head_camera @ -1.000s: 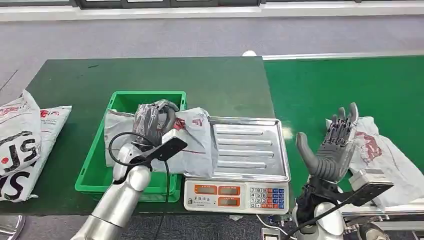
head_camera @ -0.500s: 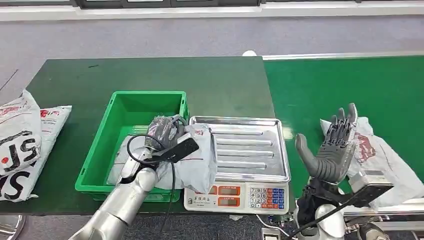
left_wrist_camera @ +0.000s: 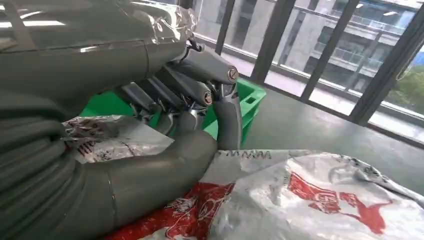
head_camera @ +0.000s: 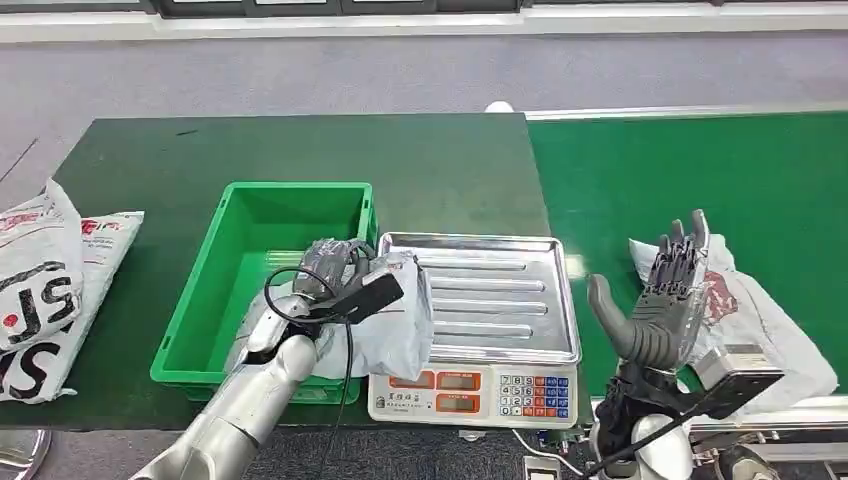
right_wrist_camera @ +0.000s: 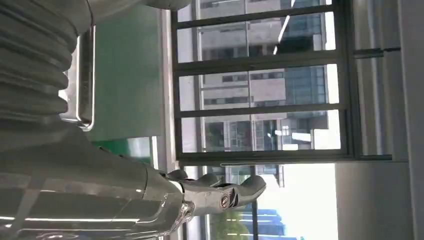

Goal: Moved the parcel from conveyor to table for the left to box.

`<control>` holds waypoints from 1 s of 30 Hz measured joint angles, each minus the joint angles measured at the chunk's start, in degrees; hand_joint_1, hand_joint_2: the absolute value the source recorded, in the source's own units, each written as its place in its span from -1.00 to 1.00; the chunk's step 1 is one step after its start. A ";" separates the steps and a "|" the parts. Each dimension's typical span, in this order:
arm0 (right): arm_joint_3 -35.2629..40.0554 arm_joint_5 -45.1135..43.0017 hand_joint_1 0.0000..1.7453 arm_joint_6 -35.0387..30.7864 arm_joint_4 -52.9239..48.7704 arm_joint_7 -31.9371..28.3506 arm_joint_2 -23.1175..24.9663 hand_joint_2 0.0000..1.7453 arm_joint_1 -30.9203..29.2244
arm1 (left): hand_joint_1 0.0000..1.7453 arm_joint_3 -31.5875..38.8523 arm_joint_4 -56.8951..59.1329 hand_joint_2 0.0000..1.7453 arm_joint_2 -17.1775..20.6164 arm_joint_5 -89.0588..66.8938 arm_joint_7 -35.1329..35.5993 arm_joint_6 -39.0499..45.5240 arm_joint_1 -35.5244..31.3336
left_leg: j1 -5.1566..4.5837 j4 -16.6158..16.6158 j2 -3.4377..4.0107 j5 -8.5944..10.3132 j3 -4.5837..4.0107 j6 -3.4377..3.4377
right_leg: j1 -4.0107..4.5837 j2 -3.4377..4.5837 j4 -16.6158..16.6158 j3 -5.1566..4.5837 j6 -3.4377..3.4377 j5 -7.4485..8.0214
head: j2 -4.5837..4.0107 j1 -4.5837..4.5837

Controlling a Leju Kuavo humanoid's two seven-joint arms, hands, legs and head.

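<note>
1 grey parcel (head_camera: 390, 320) is gripped by the left hand (head_camera: 330, 268), fingers closed on it, straddling the green bin (head_camera: 205, 300) rim and the scale (head_camera: 480, 340) tray edge. Right hand (head_camera: 665, 300) is upright, fingers spread, holding nothing, in front of another parcel (head_camera: 770, 320) on the green conveyor (head_camera: 700, 170). More bags (head_camera: 50, 280) lie at the dark green table (head_camera: 300, 150) edge; grey floor behind.

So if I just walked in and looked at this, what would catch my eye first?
Probably the bright green bin on the dark table, with the robot's left hand gripping a crumpled white parcel at its edge beside the metal scale. Next, the right hand, raised with fingers spread over another white parcel lying on the green conveyor.
</note>
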 measured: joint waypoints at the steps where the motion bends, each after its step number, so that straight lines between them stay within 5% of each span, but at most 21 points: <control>1: -0.04 0.13 -1.00 0.06 0.00 0.13 0.02 1.00 0.00 | -1.00 0.00 0.37 1.00 0.00 -0.35 0.11 -1.02 -0.14 | 0.00 0.00 0.00 0.00 0.01 0.00 | 0.00 0.00 0.00 0.02 0.00 0.00 | 0.00 0.00; 8: -0.57 0.44 -1.00 1.18 0.35 0.79 0.07 1.00 -0.53 | -1.00 -0.41 5.87 1.00 -0.63 1.47 -5.23 -18.06 -3.66 | 0.00 -0.02 -0.28 -0.06 0.34 0.09 | -0.06 -0.35 -0.01 0.52 0.07 -0.13 | 0.00 0.00; 13: -0.57 0.48 -1.00 1.33 1.53 1.16 0.07 1.00 -1.60 | -1.00 -1.34 10.69 1.00 -1.55 2.27 -7.41 -22.56 -6.36 | -0.06 -0.02 -0.88 -0.21 0.99 0.33 | -0.17 -0.91 -0.04 1.45 0.28 -0.53 | 0.00 0.02; 21: -0.57 1.05 -1.00 1.20 2.65 1.58 0.07 1.00 -2.59 | -1.00 -3.50 13.64 1.00 -1.90 1.51 -8.70 -25.05 -8.33 | -0.09 -0.02 -0.97 -0.54 1.29 0.45 | -0.21 -1.00 -0.13 2.26 0.42 -0.87 | 0.00 0.02; 26: -0.57 1.16 -1.00 1.16 3.48 1.95 0.07 1.00 -3.42 | -1.00 -5.95 14.51 1.00 -1.66 0.96 -13.42 -27.93 -9.23 | -0.09 -0.02 -1.11 -1.02 2.24 0.50 | -0.21 -1.15 -0.14 3.22 0.44 -1.44 | 0.00 0.02; 30: -0.57 1.16 -1.00 0.55 3.09 2.12 0.07 1.00 -2.51 | -1.00 -6.45 13.69 1.00 -1.66 6.52 -12.52 -18.84 -8.77 | -0.09 0.00 -1.14 -0.97 2.67 0.45 | -0.21 -1.15 -0.13 3.23 0.38 -1.32 | 0.00 0.02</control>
